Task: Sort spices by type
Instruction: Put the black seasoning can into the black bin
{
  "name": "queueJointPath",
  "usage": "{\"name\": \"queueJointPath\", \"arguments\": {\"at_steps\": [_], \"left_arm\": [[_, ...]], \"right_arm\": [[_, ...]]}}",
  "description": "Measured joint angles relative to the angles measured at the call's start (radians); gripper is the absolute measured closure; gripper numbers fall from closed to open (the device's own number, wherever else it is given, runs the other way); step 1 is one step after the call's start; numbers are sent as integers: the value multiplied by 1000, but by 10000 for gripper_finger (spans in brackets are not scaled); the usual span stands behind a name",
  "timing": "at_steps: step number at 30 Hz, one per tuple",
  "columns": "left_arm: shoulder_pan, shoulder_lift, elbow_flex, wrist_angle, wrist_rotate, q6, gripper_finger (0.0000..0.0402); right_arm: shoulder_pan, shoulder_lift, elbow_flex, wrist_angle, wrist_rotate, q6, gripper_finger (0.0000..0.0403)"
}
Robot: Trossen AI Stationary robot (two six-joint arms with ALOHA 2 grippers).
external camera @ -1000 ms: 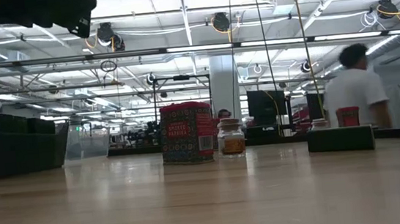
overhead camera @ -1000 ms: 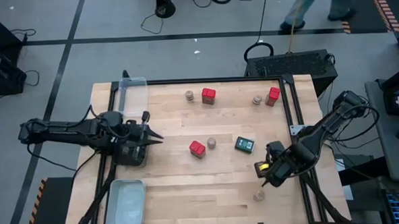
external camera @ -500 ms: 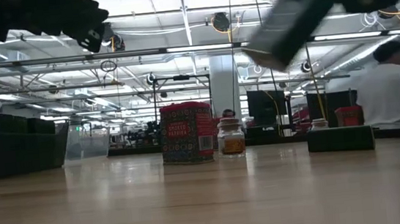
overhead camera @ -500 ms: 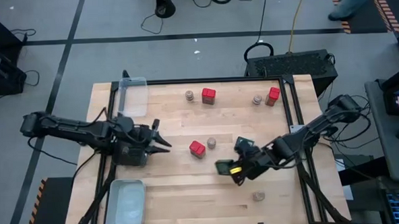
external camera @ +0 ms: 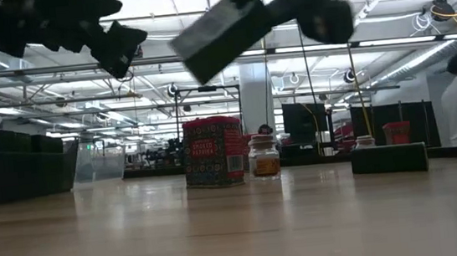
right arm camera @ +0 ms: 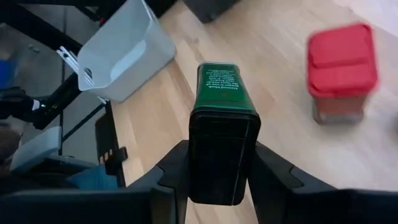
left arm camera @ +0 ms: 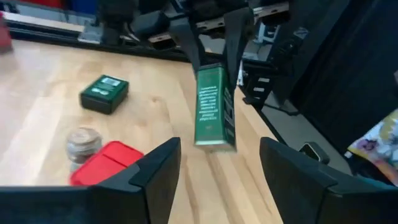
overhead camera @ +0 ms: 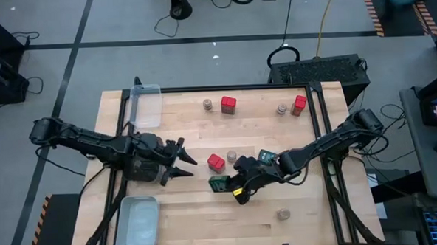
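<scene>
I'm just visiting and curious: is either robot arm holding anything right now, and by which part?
The right gripper clamps one end of a green tin, carried above the table. The left gripper is open, holding nothing.

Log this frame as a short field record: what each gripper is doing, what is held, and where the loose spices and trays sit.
right gripper: shut on green tin, carried above the table's middle
left gripper: fingers open, empty, facing the green tin
second green tin: lying flat on the table
red tins: one mid-table, two at the far edge
round jars: beside the mid-table red tin, two at the far edge, one at the near edge
trays: clear tray far left corner, pale tray near left corner
</scene>
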Motion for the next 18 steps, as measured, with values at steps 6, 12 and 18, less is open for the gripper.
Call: {"name": "queueJointPath", "arguments": {"at_steps": [6, 12, 18], "left_arm": [[-21, 80, 1, 101, 11, -24, 175], [-25, 148, 32, 114, 11, -34, 175], [-25, 198, 55, 118, 11, -33, 175]], "right_arm": [[-35, 48, 0, 116, -43, -90, 294], [-58, 53, 0, 149, -43, -144, 293], [-74, 53, 0, 166, -64, -176, 293]]}}
